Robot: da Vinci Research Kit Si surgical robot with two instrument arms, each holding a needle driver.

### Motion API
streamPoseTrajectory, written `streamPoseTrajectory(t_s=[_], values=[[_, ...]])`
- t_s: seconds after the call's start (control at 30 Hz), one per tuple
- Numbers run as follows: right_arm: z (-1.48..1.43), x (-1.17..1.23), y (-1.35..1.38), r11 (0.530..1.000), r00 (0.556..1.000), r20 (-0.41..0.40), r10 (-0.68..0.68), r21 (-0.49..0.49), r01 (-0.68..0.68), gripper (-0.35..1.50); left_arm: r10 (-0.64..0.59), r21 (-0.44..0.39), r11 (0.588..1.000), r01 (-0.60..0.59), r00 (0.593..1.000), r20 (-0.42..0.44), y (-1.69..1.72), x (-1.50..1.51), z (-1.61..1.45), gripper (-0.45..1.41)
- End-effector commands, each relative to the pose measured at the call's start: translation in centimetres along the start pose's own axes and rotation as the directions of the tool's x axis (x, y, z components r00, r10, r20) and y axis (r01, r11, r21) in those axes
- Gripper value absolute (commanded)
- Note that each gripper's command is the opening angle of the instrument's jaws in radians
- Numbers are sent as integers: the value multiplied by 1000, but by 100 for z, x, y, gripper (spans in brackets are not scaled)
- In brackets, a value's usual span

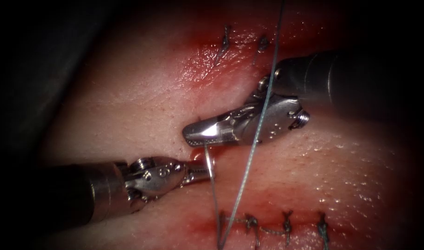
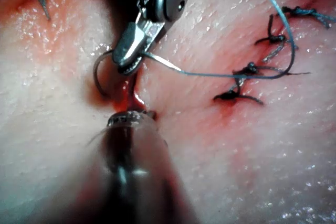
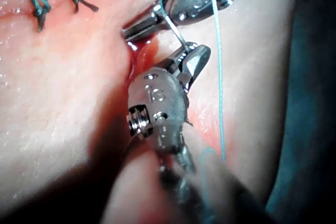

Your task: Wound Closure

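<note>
Curved needle [image 1: 210, 163], thin, stiff, slick, lodged in tissue [image 1: 128, 106] at the cut, clamped by right tool [image 1: 196, 134] near its tail, left tool [image 1: 203, 170] off it at the cut's edge; best gripped on the body, off the point.

Needle [image 1: 210, 163] tip hidden between right claw [image 1: 200, 133] and tissue [image 1: 142, 102]

Both grippers, left [image 1: 200, 170] and right [image 1: 198, 134], are polished, glossy metal on dark matt shafts, the needle [image 1: 209, 162] is thin bright steel, the thread [image 1: 253, 148] looks like fine twisted fibre, and the tissue [image 1: 128, 106] is wet, pale, pore-dotted and glistening.
</note>
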Motion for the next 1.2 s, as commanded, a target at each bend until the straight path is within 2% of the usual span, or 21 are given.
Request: streamPoseTrajectory(t_s=[0.03, 0.13, 0.4, 0.53, 0.7, 0.77, 0.8, 0.83, 0.87, 0.97, 1.0, 1.03, 1.1, 1.13, 1.2], values=[[9, -4, -13, 1000, 1000, -2, -5, 4, 5, -35, 0, -2, 1000, 0, 1000, -2, 4, 2, 8, 14], [11, -7, -27, 1000, 1000, 0, -20, 24, 20, -35, -1, -2, 1000, 1, 1000, -1, 4, 2, 8, 14], [18, -13, -55, 998, 999, 1, 42, 51, -42, -35, -2, -2, 1000, 2, 1000, -1, 4, 1, 7, 14], [15, -15, -49, 997, 997, 13, 72, 39, -72, -35, -2, -1, 1000, 2, 1000, -1, 4, 2, 8, 14], [12, -21, -19, 985, 985, 30, 172, -7, -172, -35, -5, 2, 1000, 5, 1000, 0, 6, 3, 9, 14], [14, -33, 6, 954, 953, 50, 300, -25, -299, -35, -7, 4, 1000, 7, 1000, 1, 8, 4, 8, 14], [14, -33, 6, 954, 953, 50, 300, -25, -299, -35, -7, 4, 1000, 7, 1000, 1, 8, 4, 8, 14], [16, -45, 21, 913, 912, 47, 407, -30, -406, -35, -16, 6, 1000, 15, 1000, 2, 11, 4, 7, 14], [16, -45, 21, 913, 912, 47, 407, -30, -406, -35, -16, 6, 1000, 15, 1000, 2, 11, 4, 7, 14], [20, -63, 34, 851, 850, 49, 524, -11, -524, -35, -14, 5, 1000, 14, 1000, 3, 16, 5, 4, 14], [23, -72, 36, 816, 815, 43, 578, 7, -578, -35, -6, 4, 1000, 6, 1000, 4, 20, 6, 3, 14], [23, -72, 36, 816, 815, 43, 578, 7, -578, -35, -6, 4, 1000, 6, 1000, 4, 20, 6, 3, 14], [28, -85, 37, 758, 757, 45, 652, 12, -653, -35, -3, 5, 1000, 3, 1000, 5, 23, 7, 0, 14], [28, -85, 37, 758, 757, 45, 652, 12, -653, -35, -3, 5, 1000, 3, 1000, 5, 23, 7, 0, 14], [30, -94, 37, 705, 705, 46, 708, 11, -709, -35, -4, 6, 1000, 4, 1000, 6, 24, 7, 0, 14]])
